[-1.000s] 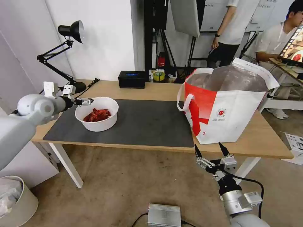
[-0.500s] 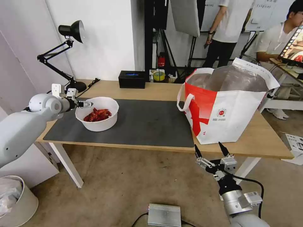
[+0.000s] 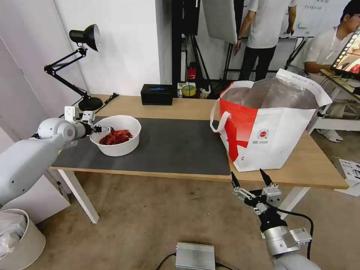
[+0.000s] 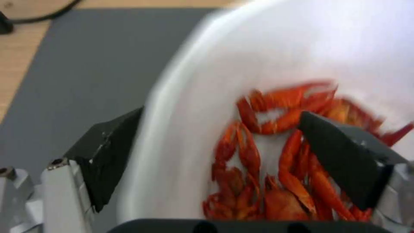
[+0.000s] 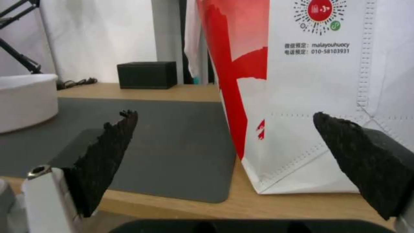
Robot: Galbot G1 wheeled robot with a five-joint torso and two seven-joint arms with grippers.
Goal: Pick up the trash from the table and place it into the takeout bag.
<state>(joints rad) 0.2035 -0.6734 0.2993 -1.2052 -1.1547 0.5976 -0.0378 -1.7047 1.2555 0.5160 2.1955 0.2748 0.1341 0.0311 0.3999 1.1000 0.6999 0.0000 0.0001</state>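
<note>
1. One piece of trash is seen on the table (image 3: 180,107): the white bowl of red shells (image 3: 117,140), parked on the dark grey mat (image 3: 176,148) at the end far from the takeout bag (image 3: 275,127).
2. The left gripper (image 3: 106,129) is reached over the bowl's rim on the side away from the bag. In the left wrist view its fingers (image 4: 108,152) are spread apart and straddle the rim, one outside the wall, the other inside over the shells (image 4: 284,161). Nothing is clamped, and whether the pads touch the rim can't be told.
3. The bowl is sat flat on the mat, not lifted.
4. The takeout bag is stood upright on the bare wood just past the mat's end, mouth wide open, foil lining shown, one white loop handle (image 3: 219,122) hung toward the bowl.
5. The right gripper (image 3: 250,179) is held above table-top height, off the table's front edge, just in front of the bag, fingers (image 5: 108,155) wide apart with nothing between them.
6. A black box (image 3: 157,94) is set at the table's back edge, between bowl and bag, and a black desk lamp (image 3: 80,63) is stood behind the bowl.
</note>
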